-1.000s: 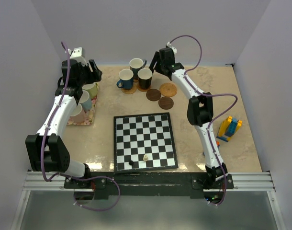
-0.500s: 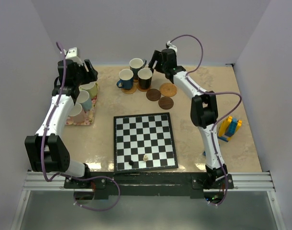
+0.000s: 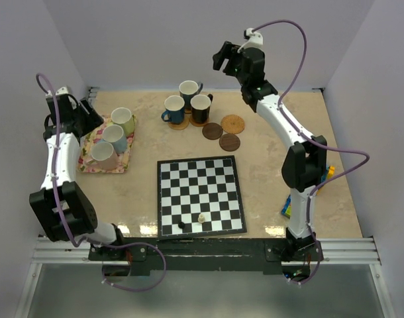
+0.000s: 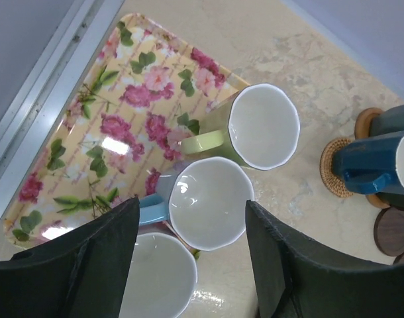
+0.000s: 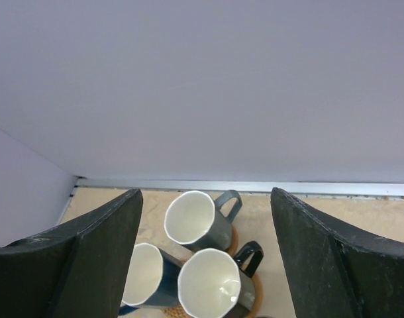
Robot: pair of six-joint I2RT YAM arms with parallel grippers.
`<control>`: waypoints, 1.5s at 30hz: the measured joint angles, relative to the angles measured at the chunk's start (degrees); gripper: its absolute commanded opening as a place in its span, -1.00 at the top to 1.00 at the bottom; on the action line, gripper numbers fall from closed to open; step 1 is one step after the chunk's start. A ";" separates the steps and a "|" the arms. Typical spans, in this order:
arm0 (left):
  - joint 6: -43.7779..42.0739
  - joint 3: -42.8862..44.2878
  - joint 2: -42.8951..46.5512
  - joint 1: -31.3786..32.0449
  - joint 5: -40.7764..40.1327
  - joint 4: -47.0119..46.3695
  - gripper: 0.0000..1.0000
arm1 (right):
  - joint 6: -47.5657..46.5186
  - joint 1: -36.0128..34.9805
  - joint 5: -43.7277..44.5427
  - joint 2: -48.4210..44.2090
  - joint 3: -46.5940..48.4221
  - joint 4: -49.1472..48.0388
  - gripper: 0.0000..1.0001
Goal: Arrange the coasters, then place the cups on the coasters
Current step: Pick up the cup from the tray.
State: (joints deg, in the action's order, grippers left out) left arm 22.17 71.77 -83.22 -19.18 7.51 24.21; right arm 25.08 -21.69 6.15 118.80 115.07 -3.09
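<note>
Hovering my left pincer (image 4: 192, 209), released, over the light blue cup (image 4: 212, 192); my right pincer (image 5: 203, 193), released, high up, facing the back wall.

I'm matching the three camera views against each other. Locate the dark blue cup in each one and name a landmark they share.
Top external: dark blue cup at the far middle of the table, leftmost of the three-cup cluster.
Left wrist: cut off by the right edge, handle pointing left.
Right wrist: bottom edge, left of centre.
Shared landmark: the teal cup right beside it.
</note>
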 measured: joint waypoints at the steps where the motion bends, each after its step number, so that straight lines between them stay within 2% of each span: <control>1: 0.04 0.00 -0.66 -0.11 0.09 0.31 -0.38 | -0.94 0.09 0.02 -0.72 -0.96 0.13 -0.64; 7: 0.04 2.62 -7.87 0.31 1.84 -0.37 -0.34 | -6.40 1.20 0.33 -3.69 -6.25 2.54 -0.61; 16: -1.88 9.62 -18.80 2.58 4.13 -2.47 -0.34 | -11.56 5.55 0.26 -5.25 -6.99 5.79 -0.58; 23: -5.79 19.21 -23.71 6.93 2.49 -2.29 -0.35 | -12.22 7.87 -0.07 -7.98 -9.94 5.92 -0.56; 35: -10.08 23.98 -30.36 9.88 -4.52 3.67 -0.26 | -12.09 7.85 -1.25 -8.37 -11.52 5.90 -0.55; 37: -9.99 23.98 -30.36 10.47 -5.20 4.46 -0.16 | -12.09 7.85 -1.25 -8.37 -11.56 5.88 -0.55; 40: -9.84 23.98 -30.36 10.62 -5.81 4.74 0.09 | -12.09 7.85 -1.25 -8.37 -11.74 5.90 -0.55; 42: -9.90 23.96 -30.36 10.60 -6.29 4.81 0.17 | -12.11 7.85 -1.25 -8.37 -11.87 5.92 -0.54; 45: -10.34 23.96 -30.36 10.58 -7.21 5.01 0.43 | -12.09 7.85 -1.27 -8.37 -11.93 6.03 -0.54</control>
State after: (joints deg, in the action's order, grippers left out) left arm 11.84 95.72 -113.58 -8.60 0.30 29.21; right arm 12.99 -13.85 4.89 110.43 103.13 2.94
